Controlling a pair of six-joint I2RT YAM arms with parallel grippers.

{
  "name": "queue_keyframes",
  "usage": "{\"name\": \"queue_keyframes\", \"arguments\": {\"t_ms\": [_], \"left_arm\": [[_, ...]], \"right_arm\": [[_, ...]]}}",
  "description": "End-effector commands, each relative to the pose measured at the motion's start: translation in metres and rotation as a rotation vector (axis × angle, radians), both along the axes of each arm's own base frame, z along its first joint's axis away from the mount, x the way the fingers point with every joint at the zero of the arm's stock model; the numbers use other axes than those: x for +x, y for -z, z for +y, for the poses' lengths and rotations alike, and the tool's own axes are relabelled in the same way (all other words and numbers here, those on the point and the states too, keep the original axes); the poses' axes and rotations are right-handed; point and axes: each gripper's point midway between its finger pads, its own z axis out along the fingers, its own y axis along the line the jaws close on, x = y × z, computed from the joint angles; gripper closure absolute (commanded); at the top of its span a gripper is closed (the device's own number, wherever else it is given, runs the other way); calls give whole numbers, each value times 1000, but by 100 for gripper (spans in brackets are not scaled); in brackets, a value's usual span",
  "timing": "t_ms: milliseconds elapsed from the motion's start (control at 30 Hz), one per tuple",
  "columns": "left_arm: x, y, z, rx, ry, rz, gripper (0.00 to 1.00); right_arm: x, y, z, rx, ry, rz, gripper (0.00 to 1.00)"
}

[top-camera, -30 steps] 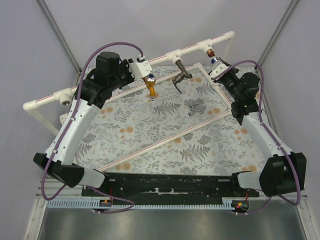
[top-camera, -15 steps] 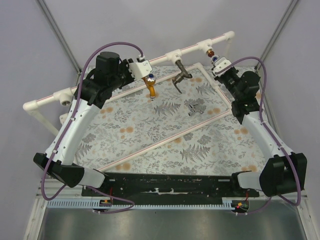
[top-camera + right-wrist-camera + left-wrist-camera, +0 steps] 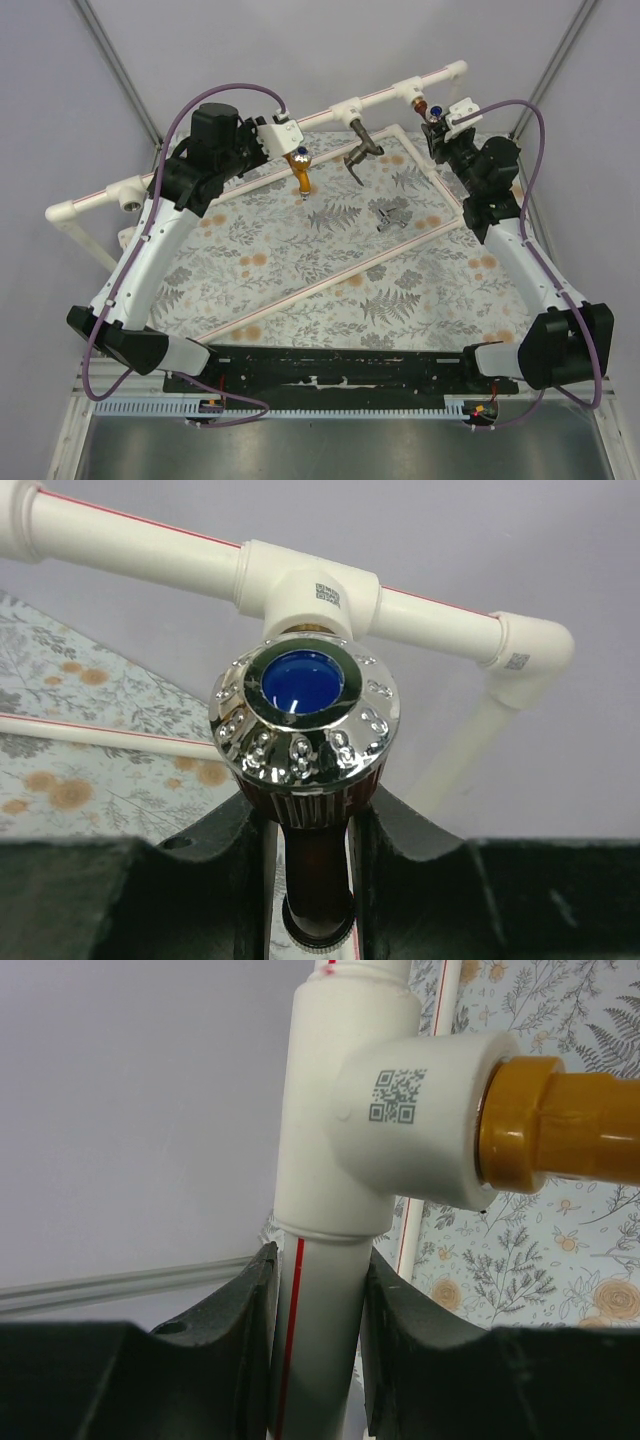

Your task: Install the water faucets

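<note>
A reddish-brown faucet (image 3: 318,880) with a chrome, blue-capped knob (image 3: 305,720) sits between the jaws of my right gripper (image 3: 310,820), which is shut on its body. The faucet (image 3: 427,107) points into the far right T-fitting (image 3: 413,92) of the white pipe frame. My left gripper (image 3: 315,1260) is shut on the white pipe (image 3: 312,1350) just below another T-fitting (image 3: 400,1130). That fitting carries a golden-orange faucet (image 3: 560,1120). From above, the golden-orange faucet (image 3: 301,168) hangs beside the left gripper (image 3: 274,136). A dark grey faucet (image 3: 362,150) hangs from the middle fitting. A silver faucet (image 3: 391,217) lies on the mat.
The white pipe frame (image 3: 200,160) runs diagonally across the back, with an open T-fitting (image 3: 130,192) at the far left. A flowered mat (image 3: 330,270) covers the table, crossed by a lower pipe (image 3: 320,285). Tent poles and grey walls stand close behind.
My right wrist has turned, still holding the reddish-brown faucet. The left arm has not moved.
</note>
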Motion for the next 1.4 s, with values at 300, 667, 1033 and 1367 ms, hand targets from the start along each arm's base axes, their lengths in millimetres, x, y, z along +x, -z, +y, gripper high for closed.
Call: {"name": "queue_keyframes", "arguments": {"t_ms": [300,667,1033,1367], "left_arm": [[-39,15,-28,-169,65,168,98],[-40,15,-28,-170,72,169,98],[-39,17,-29,-168,72,172,98],[-38,25,-33,-177,79,192,98]], "right_arm": [[15,-18,-17,491,10,122,100],[19,-24,-22,864,-37,202,100],[24,-27,-24,1203,-94,243,100],[28,-20,-34,1587,-122,292,100]]}}
